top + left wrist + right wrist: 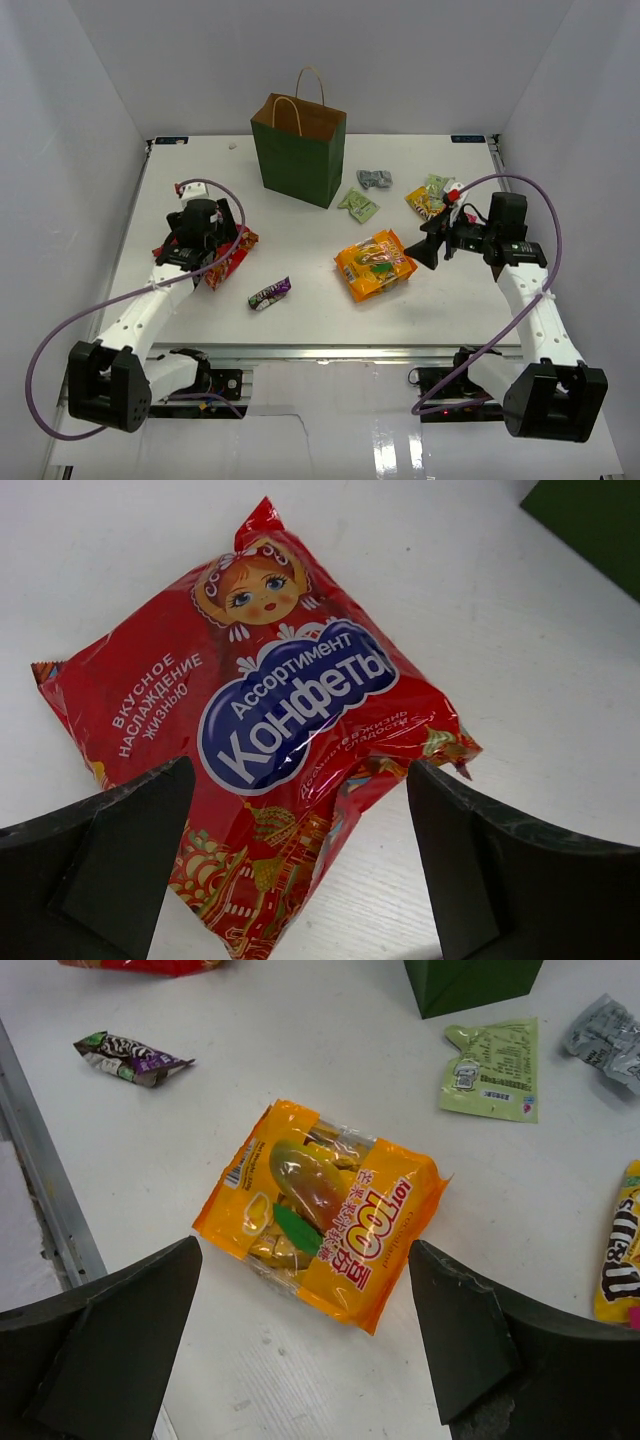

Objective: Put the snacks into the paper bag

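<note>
White table point(310, 235) with plain white walls around it, pretty bare setup. Biggest thing on it is the paper bag point(298, 150): dark green, upright at the far middle, tan loop handles sticking up, brown inside showing at the mouth.

Left gripper point(300, 768) hangs over the left side of the table with its jaws spread wide and nothing between them. Right gripper point(302, 1250) is the same on the right side, jaws wide apart and holding nothing.

All the snacks I can see are lying out on the table. The orange bag point(325, 1210) lies flat right under the right gripper, front of centre. The red packet point(260, 720) with the doll face lies under the left gripper. The purple bar point(269, 293) sits between those two, closer to the near edge. The light-green wrapper point(492, 1068) is just beside the paper bag's right corner, with the grey wrapper point(374, 179) a bit further back. The yellow packet point(425, 203) lies near the right arm, and another light-green one point(437, 185) is touching it.
</note>
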Controlling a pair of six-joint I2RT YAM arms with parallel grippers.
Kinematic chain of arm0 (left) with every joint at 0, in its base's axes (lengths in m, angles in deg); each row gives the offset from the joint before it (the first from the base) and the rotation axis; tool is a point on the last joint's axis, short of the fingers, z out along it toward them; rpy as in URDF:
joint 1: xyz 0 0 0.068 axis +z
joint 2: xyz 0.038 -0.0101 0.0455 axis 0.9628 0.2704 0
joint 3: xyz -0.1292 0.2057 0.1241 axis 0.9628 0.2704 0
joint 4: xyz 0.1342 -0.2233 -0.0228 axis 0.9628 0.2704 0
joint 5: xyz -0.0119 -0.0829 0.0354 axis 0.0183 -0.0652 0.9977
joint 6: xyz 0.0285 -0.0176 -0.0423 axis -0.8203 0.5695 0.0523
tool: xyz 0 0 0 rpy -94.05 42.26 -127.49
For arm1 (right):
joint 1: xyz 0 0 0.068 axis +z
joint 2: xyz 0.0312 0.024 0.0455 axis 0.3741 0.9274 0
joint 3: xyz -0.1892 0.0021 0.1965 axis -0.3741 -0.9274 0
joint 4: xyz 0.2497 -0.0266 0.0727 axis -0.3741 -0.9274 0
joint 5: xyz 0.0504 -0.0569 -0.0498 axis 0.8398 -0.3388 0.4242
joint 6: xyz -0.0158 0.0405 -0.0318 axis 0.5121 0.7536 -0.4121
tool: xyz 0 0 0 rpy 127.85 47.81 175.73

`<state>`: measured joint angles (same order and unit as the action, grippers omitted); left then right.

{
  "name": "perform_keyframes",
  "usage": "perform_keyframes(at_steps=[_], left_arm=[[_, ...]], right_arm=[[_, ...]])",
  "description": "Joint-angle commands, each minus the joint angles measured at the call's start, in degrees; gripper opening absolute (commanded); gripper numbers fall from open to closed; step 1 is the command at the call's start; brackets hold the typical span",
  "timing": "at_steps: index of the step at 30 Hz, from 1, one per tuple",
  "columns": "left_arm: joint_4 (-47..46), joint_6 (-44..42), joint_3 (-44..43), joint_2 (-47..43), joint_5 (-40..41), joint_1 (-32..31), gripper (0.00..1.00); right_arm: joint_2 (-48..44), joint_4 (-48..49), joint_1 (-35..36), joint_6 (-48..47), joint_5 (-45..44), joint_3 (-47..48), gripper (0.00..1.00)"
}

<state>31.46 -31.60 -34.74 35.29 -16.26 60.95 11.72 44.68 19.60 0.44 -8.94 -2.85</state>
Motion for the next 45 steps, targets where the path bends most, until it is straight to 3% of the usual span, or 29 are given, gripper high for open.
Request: perform_keyframes(at_steps=[1, 6, 12, 17, 24, 28, 29, 34, 39, 45], left_arm=[[3.0, -0.5, -3.2, 3.3, 7.7, -1.3, 0.97], [4.0, -11.1, -10.6, 15.1, -4.5, -2.9, 0.93], [7.9, -19.4, -17.0, 22.8, -2.6, -5.5, 0.94], [8.9, -24.0, -16.1, 27.4, 2.8, -6.7, 0.93], [8.7, -25.8, -16.1, 33.3, 3.5, -7.6, 0.80], [7.7, -25.3, -15.3, 36.1, 4.6, -7.6, 0.68], [7.5, -25.3, -15.3, 36.4, 4.7, -7.6, 0.61], [6.8, -24.6, -15.4, 34.8, 4.9, -7.6, 0.36], [6.3, -22.5, -14.7, 27.1, 1.2, -7.7, 0.21], [3.5, -15.2, -12.6, 15.0, -7.6, -7.2, 0.13]], right_arm=[[-2.2, -0.6, 2.3, -3.7, -1.0, -1.3, 0.90], [-4.5, -0.4, 4.9, -4.2, -2.7, -1.6, 0.90], [-6.6, 0.1, 5.0, -4.6, -3.1, -2.3, 0.90], [-7.2, -0.1, 5.1, -5.4, -2.3, -2.5, 0.90], [-6.8, -0.1, 5.5, -5.7, -2.8, -2.5, 0.90], [-6.7, 0.1, 5.5, -5.7, -2.7, -2.7, 0.90], [-6.6, 0.1, 5.5, -5.7, -2.7, -2.7, 0.90], [-6.4, 0.0, 5.5, -5.7, -2.6, -2.7, 0.90], [-6.2, 0.1, 5.4, -5.6, -2.6, -2.7, 0.90], [-5.6, 0.2, 5.5, -5.7, -2.5, -2.8, 0.90]])
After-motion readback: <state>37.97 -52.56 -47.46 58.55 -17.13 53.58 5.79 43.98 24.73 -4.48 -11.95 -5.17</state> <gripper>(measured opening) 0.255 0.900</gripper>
